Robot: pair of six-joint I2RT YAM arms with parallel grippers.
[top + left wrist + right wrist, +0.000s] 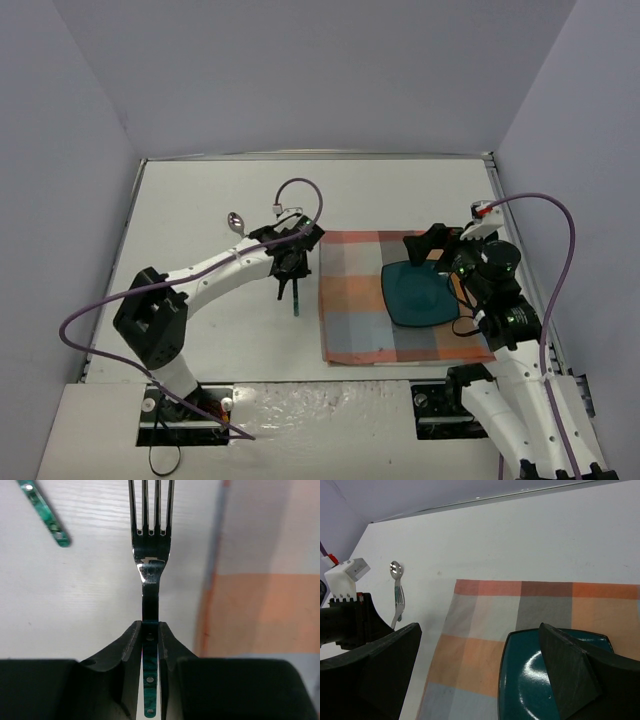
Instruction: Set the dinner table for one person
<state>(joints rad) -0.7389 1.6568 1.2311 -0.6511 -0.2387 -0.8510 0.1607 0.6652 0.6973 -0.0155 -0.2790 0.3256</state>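
The left gripper (150, 627) is clamped on the teal handle of a steel fork (151, 570). The fork's tines point away from the robot, so its long axis runs parallel to the left edge of the orange-and-blue-grey plaid cloth (350, 320), just beside it over the white dinner table (230, 340). Whether the fork touches the tabletop is hard to tell. The right gripper (479, 630) stands with jaws wide apart over the square teal plate (420, 295) on the cloth, and a teal-handled spoon (236, 221) lies farther left, with bare table between it and the cloth for the fork.

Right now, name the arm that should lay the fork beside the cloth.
Left. The left gripper is shut on the fork beside the plaid cloth; the right gripper is open over the teal plate.
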